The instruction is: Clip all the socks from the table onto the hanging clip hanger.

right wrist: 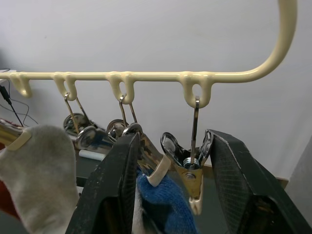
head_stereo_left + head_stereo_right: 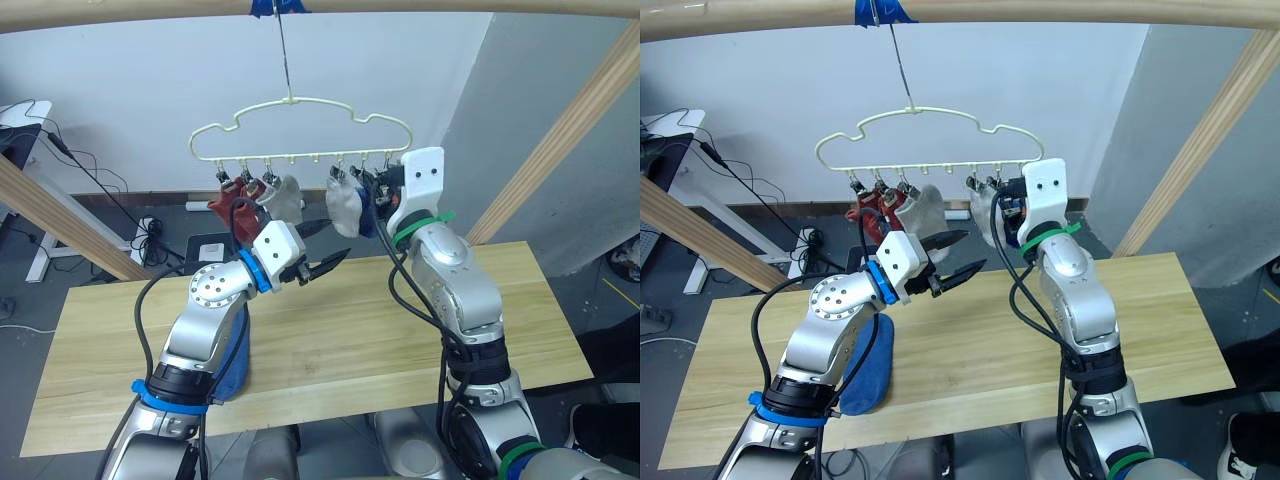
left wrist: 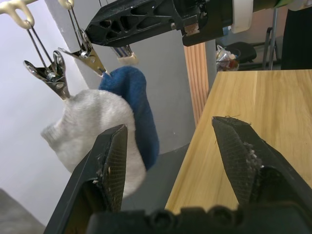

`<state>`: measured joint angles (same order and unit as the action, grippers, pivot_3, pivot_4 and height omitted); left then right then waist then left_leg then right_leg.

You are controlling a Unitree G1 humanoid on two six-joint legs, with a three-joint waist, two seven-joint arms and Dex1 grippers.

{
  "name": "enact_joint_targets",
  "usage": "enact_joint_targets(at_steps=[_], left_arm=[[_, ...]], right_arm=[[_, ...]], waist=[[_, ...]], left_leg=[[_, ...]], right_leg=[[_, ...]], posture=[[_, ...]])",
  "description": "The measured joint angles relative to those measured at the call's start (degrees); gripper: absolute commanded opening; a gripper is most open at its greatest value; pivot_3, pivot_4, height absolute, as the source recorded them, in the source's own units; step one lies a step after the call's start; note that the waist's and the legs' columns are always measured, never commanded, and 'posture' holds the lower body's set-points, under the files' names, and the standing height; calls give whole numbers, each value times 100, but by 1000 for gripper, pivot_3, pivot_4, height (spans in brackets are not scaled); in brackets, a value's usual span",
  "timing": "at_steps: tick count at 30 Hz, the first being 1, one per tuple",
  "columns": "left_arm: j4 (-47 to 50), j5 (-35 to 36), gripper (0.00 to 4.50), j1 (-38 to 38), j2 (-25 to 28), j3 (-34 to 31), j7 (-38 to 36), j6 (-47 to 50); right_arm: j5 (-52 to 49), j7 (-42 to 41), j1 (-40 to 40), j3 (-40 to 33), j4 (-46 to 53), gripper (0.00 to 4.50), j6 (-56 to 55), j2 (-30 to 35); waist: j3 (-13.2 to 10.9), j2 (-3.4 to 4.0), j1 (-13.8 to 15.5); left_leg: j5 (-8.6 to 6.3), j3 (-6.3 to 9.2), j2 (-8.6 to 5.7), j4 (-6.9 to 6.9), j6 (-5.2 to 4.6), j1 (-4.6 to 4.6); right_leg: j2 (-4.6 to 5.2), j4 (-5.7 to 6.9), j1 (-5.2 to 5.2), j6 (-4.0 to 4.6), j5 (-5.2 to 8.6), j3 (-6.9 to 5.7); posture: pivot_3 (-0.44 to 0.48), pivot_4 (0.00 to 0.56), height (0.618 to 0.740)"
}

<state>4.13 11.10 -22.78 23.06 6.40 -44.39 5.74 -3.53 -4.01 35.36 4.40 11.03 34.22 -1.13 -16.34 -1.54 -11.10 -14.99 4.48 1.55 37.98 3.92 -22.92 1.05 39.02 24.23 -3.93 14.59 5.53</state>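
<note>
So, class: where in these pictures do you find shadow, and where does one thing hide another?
Right eye view: the left arm shades the blue sock on the table. Left wrist view: the grey sock overlaps the hanging blue one. Right wrist view: the right gripper, jaws open, frames a metal clip.

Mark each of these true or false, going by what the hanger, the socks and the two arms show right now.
1. One blue sock lies on the table. True.
2. The left end effector grips a sock. False: it is open and empty.
3. Socks hang from the clip hanger. True.
4. The right end effector rests on the table. False: it is raised at the hanger's end clip.
</note>
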Motion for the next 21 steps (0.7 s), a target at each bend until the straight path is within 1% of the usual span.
enact_joint_targets(at_steps=[10, 13, 16, 18, 19, 21], left_arm=[[1, -2, 3038, 13, 1, 0, 2, 0], [1, -3, 3038, 13, 1, 0, 2, 0], [1, -4, 3038, 14, 1, 0, 2, 0], [1, -4, 3038, 17, 1, 0, 3, 0], [1, -5, 3038, 18, 1, 0, 3, 0], [1, -6, 3038, 23, 1, 0, 3, 0]], right_arm=[[4, -70, 109, 3, -90, 2223, -20, 3], [6, -69, 110, 2, -128, 1679, -27, 6], [13, -64, 112, 1, -131, 704, -56, 12], [19, -60, 113, -1, -132, 206, -80, 19], [22, -57, 113, -1, -133, 19, -86, 20], [25, -50, 113, -2, -141, 19, -109, 22]], waist=[[0, 0, 0], [0, 0, 0], [0, 0, 0], [0, 0, 0], [0, 0, 0], [0, 0, 0]], left_leg=[[0, 0, 0, 0, 0, 0], [0, 0, 0, 0, 0, 0], [0, 0, 0, 0, 0, 0], [0, 0, 0, 0, 0, 0], [0, 0, 0, 0, 0, 0], [0, 0, 0, 0, 0, 0]], right_leg=[[0, 0, 0, 0, 0, -1], [0, 0, 0, 0, 0, 0], [0, 0, 0, 0, 0, 0], [0, 0, 0, 0, 0, 0], [0, 0, 0, 0, 0, 0], [0, 0, 0, 0, 0, 0]], posture=[[-181, 204, 740], [-181, 205, 740], [-180, 205, 740], [-180, 206, 740], [-180, 206, 740], [-179, 206, 740]])
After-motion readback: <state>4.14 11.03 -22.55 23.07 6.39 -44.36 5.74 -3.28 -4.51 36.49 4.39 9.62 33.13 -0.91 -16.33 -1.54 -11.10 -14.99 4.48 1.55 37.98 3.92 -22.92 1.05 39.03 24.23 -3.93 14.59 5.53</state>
